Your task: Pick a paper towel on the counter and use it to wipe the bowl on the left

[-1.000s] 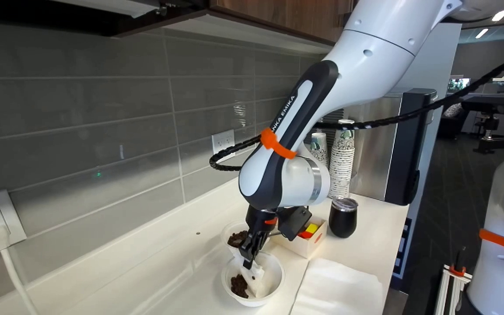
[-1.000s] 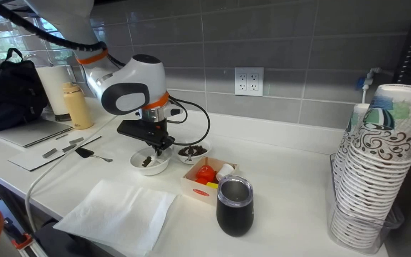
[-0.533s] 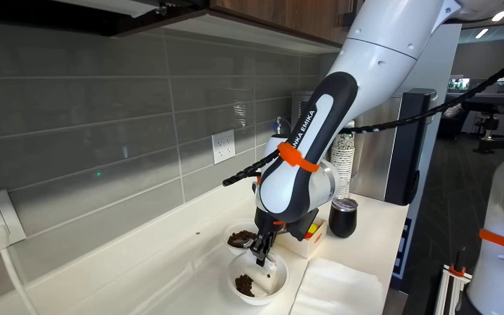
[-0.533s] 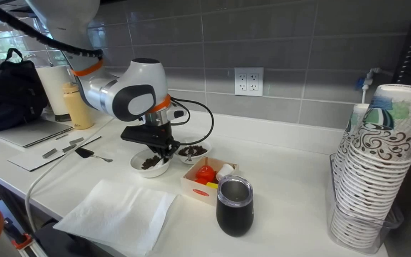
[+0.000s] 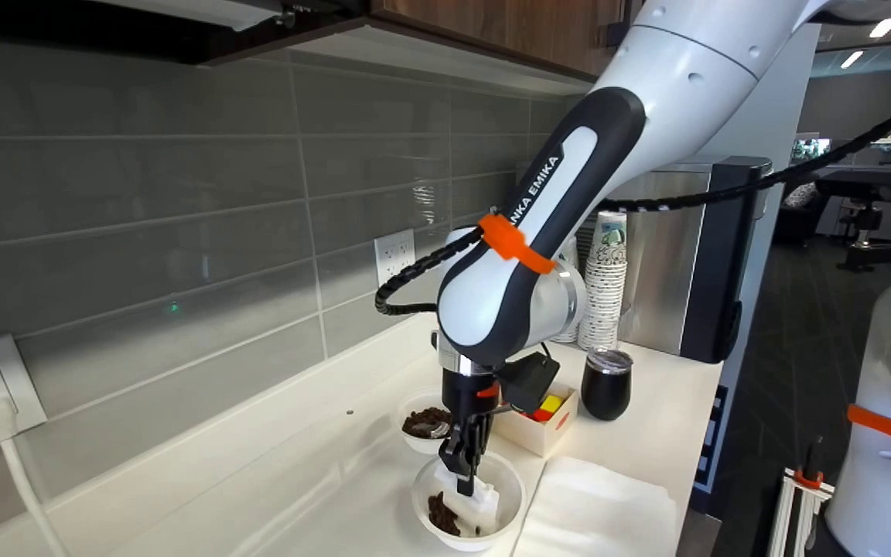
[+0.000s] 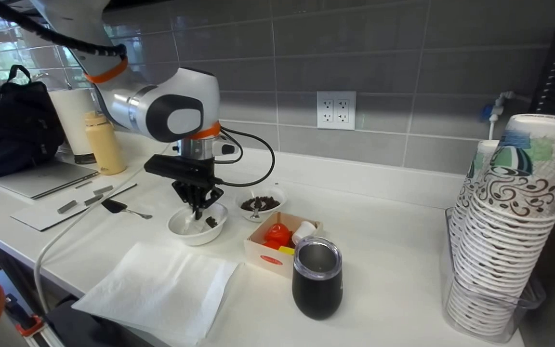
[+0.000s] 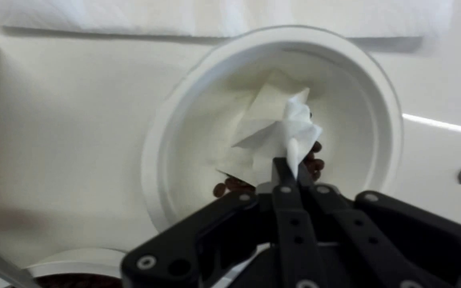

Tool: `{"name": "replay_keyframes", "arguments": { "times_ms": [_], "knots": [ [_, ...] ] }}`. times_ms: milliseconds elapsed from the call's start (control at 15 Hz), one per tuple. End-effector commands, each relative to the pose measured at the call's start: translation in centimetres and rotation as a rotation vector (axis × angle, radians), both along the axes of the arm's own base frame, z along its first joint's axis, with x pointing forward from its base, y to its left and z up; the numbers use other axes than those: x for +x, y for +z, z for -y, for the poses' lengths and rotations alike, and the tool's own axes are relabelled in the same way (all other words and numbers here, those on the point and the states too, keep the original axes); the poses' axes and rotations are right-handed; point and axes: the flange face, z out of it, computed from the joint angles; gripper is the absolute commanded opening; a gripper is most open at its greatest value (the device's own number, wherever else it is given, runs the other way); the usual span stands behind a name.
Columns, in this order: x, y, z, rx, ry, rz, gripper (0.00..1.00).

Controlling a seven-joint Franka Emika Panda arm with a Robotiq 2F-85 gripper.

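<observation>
- The claw [image 7: 293, 172] points down into the wide white bowl [image 7: 152, 152], clenched on a crumpled paper towel [image 7: 300, 132].
- In the wrist view the paper towel fans out ahead of the claw, toward the bowl's middle.
- Its loose part sits inside the rim; how firmly it meets the bottom is hard to tell.
- Brown bits [image 7: 313, 164] lie in the bowl on either side of the claw's tips, close to the paper towel.
- Folded white sheets [image 6: 157, 289] lie on the counter [image 6: 378, 241] just beside the bowl, apart from the claw.
</observation>
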Motion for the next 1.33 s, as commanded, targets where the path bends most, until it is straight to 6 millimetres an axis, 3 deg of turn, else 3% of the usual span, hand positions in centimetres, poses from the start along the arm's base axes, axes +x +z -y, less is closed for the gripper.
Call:
{"name": "replay_keyframes", "arguments": {
  "times_ms": [0,333,667,1267],
  "knots": [
    [-0.1,0.9,-1.1,0.056,0.042,-0.079,0.01],
    [-0.8,-0.3,-2.3,0.072,0.068,-0.134,0.01],
    [-0.3,-0.3,-2.8,0.124,0.04,-0.114,0.01],
    [1.4,0.2,0.0,0.07,-0.047,0.01,0.01]
  ]
}}
